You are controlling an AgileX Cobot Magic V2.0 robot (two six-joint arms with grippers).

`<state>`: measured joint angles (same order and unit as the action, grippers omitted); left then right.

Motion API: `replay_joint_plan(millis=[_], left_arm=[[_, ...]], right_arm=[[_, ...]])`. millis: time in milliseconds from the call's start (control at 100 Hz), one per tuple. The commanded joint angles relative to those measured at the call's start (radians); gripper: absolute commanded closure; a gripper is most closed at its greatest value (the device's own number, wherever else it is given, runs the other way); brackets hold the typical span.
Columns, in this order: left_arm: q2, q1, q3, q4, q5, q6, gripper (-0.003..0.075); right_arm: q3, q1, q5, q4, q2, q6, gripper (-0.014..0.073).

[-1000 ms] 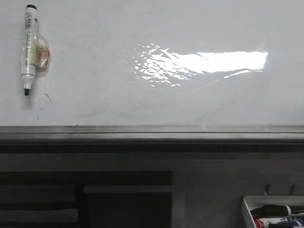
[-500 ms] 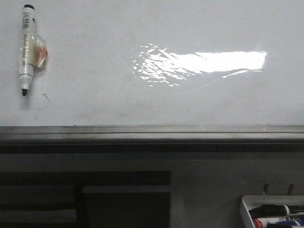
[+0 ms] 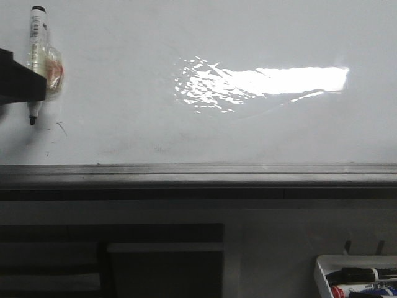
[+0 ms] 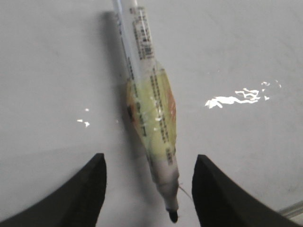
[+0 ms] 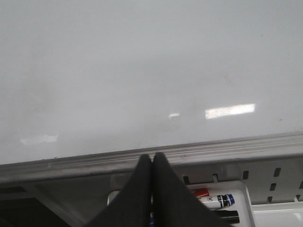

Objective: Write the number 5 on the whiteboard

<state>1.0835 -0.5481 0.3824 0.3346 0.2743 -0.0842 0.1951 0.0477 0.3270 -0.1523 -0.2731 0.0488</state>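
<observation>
Left gripper [image 4: 147,189]: fingers spread, straddling the marker [image 4: 150,113] on the whiteboard [image 3: 186,136] without contact. Right gripper [image 5: 152,163]: fingers pressed together, empty.

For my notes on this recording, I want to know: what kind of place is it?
Probably a classroom, office or lab wall: a large glossy white whiteboard with a grey metal edge rail, a clear-barrelled black-tipped marker on it, and a white tray of spare markers below.
</observation>
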Motion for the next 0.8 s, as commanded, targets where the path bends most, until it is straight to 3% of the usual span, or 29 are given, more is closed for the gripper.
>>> replay_joint_plan(millis=[0,420,530,710,790], left_arm=[[0.017,-0.006,0.058,0.002,0.086,0.003,0.0342],[0.166,-0.004,0.08,0.002,0.131,0.003,0.0368],[0.174,-0.004,0.08,0.002,0.116,0.003,0.0454],[0.174,-0.004,0.08,-0.002,0.069,0.003,0.0741],[0.172,-0.004,0.08,-0.009,0.053,0.003,0.0741]], right_arm=[[0.034,0.0,-0.067,0.006,-0.018,-0.002,0.0655],[0.034,0.0,-0.112,0.006,-0.018,-0.002,0.0655],[0.034,0.0,-0.115,0.006,-0.018,-0.002,0.0655],[0.034,0.0,-0.062,0.006,-0.018,-0.002,0.0655],[0.05,0.0,-0.046,0.006,-0.027,-0.002,0.0655]])
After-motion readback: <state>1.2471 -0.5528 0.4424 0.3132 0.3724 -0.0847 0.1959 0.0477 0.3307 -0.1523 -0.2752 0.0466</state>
